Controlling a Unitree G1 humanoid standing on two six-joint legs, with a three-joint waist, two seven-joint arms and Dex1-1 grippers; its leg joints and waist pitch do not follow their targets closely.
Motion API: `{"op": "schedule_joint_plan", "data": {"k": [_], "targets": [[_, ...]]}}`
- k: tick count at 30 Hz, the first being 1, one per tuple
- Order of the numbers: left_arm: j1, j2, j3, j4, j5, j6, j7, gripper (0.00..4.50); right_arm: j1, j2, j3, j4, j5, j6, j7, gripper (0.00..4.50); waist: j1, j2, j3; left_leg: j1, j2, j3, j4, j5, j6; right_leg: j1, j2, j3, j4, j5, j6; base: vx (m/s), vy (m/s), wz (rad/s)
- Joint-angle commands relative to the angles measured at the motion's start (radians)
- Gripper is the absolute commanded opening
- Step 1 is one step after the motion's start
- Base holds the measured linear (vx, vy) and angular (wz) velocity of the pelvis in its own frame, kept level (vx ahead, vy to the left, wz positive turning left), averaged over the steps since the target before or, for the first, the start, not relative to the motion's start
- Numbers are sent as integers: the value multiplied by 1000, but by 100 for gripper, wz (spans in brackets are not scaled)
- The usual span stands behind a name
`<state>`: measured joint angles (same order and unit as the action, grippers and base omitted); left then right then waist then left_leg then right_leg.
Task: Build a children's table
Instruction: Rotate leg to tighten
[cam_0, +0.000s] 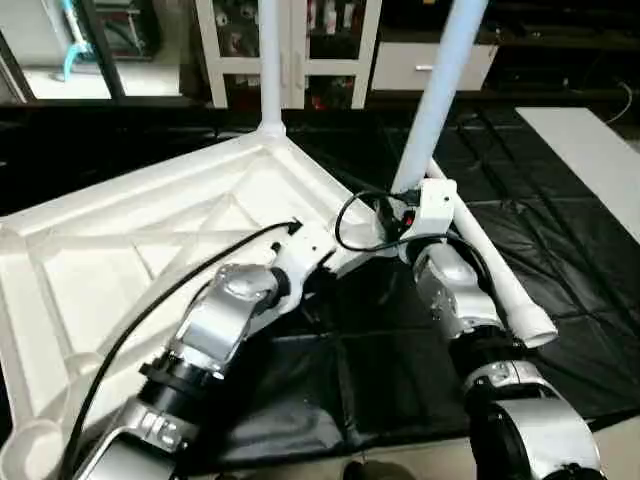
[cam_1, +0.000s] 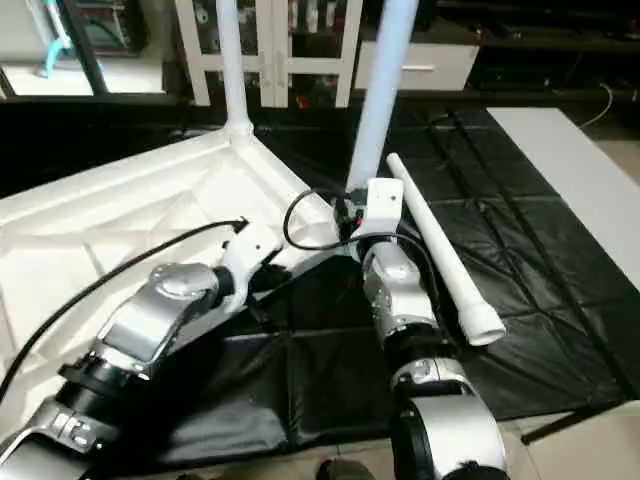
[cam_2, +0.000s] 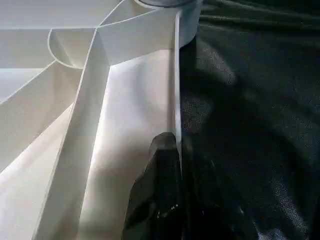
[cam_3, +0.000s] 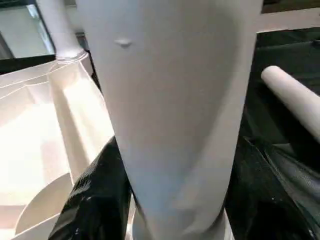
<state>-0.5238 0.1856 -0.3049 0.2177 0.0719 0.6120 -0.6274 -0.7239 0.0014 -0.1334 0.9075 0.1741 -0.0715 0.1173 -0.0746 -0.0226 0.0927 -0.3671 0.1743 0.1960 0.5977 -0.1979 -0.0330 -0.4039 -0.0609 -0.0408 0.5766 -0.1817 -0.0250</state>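
Observation:
The white table top (cam_0: 150, 240) lies upside down on a black sheet, ribs facing up. One white leg (cam_0: 270, 60) stands upright in the far corner socket. A second leg (cam_0: 440, 90) rises at a slight tilt from the corner nearest my right arm. My right gripper (cam_3: 170, 200) is shut on it low down, a black finger (cam_3: 95, 200) on each side. A third leg (cam_0: 505, 285) lies loose on the sheet just right of that arm. My left gripper (cam_2: 177, 200) is shut on the top's thin rim (cam_2: 176, 100) near that same corner.
A white glass-door cabinet (cam_0: 290, 50) and a white drawer front (cam_0: 430, 65) stand behind the work. A flat white panel (cam_0: 600, 160) lies at the far right. The black sheet (cam_0: 400, 360) covers the work table around the top. Black cables run along my left forearm.

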Motion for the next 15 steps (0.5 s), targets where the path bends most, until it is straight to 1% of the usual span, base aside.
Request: {"op": "schedule_joint_plan", "data": {"k": [1, 2, 3, 4, 5, 6, 7, 8, 9, 10, 11, 12, 13, 14, 15], "targets": [[4, 14, -27, 21, 9, -66, -4, 0, 34, 55, -24, 87, 53, 33, 89, 198, -9, 18, -39, 25, 54, -46, -99, -530, -44, -5, -70, 34, -92, -469, -122, 0, 0, 0], [4, 14, -27, 21, 9, -66, -4, 0, 34, 55, -24, 87, 53, 33, 89, 198, -9, 17, -39, 25, 54, -45, -99, -534, -42, -5, -70, 35, -92, -467, -124, 0, 0, 0], [23, 55, -40, 12, 15, -103, -43, 0, 25, 36, -19, 78, 61, 17, 177, 198, -11, 16, -39, 19, 54, -46, -101, -521, -39, 0, -73, 37, -89, -457, -130, 0, 0, 0], [33, 70, -41, 6, 14, -110, -60, 0, 24, 27, -10, 68, 65, 5, 235, 198, -11, 17, -44, 12, 56, -47, -102, -495, -31, 8, -75, 39, -84, -428, -140, 0, 0, 0], [68, 125, -40, -29, -1, -132, -125, 0, 41, -19, 29, 13, 77, -6, 409, 198, -11, 19, -42, 7, 58, -44, -102, -459, -25, 8, -76, 42, -82, -386, -156, 0, 0, 0], [85, 151, -39, -46, -10, -139, -156, 0, 51, -40, 44, -14, 84, -10, 486, 198, -7, 18, -48, 6, 60, -44, -101, -441, -19, 16, -77, 41, -79, -357, -165, 0, 0, 0], [103, 178, -38, -68, -20, -154, -189, 0, 61, -62, 56, -43, 98, 0, 557, 233, -8, 16, -44, -4, 62, -40, -101, -407, 1, 21, -77, 44, -73, -305, -183, 0, 0, 0], [123, 209, -35, -90, -33, -176, -228, 0, 71, -90, 65, -69, 110, 13, 620, 254, -5, 16, -45, -1, 63, -38, -100, -390, 15, 24, -77, 45, -72, -290, -198, 0, 0, 0], [141, 235, -31, -109, -44, -191, -259, 0, 78, -116, 70, -92, 125, 30, 675, 268, -8, 12, -43, -1, 62, -35, -100, -383, 25, 22, -76, 45, -72, -289, -203, 0, 0, 0], [164, 269, -26, -130, -57, -216, -298, 0, 88, -149, 75, -121, 144, 53, 749, 271, -6, 14, -45, -2, 64, -36, -99, -355, 34, 28, -77, 46, -68, -274, -217, 0, 0, 0], [166, 271, -25, -132, -58, -219, -301, 0, 89, -152, 75, -124, 146, 55, 755, 280, -5, 17, -46, -2, 64, -35, -98, -337, 42, 29, -77, 47, -66, -259, -223, 0, 0, 0], [189, 304, -17, -149, -75, -245, -341, 0, 100, -186, 84, -157, 163, 75, 837, 293, -1, 19, -46, 7, 68, -29, -97, -309, 48, 22, -75, 48, -65, -225, -239, 0, 0, 0], [214, 341, -6, -168, -99, -260, -383, 0, 112, -225, 92, -192, 179, 103, 927, 310, 4, 18, -48, 10, 67, -26, -93, -275, 58, 25, -73, 48, -58, -180, -258, 0, 0, 0], [234, 367, 7, -181, -118, -270, -415, 0, 123, -257, 100, -223, 192, 126, 992, 310, 6, 17, -49, 3, 66, -23, -91, -222, 78, 32, -73, 48, -51, -128, -270, 0, 0, 0], [237, 372, 8, -183, -120, -271, -419, 0, 125, -262, 102, -226, 192, 129, 1002, 312, 8, 18, -50, 6, 65, -22, -90, -198, 91, 33, -71, 47, -49, -102, -274, 0, 0, 0]]}}
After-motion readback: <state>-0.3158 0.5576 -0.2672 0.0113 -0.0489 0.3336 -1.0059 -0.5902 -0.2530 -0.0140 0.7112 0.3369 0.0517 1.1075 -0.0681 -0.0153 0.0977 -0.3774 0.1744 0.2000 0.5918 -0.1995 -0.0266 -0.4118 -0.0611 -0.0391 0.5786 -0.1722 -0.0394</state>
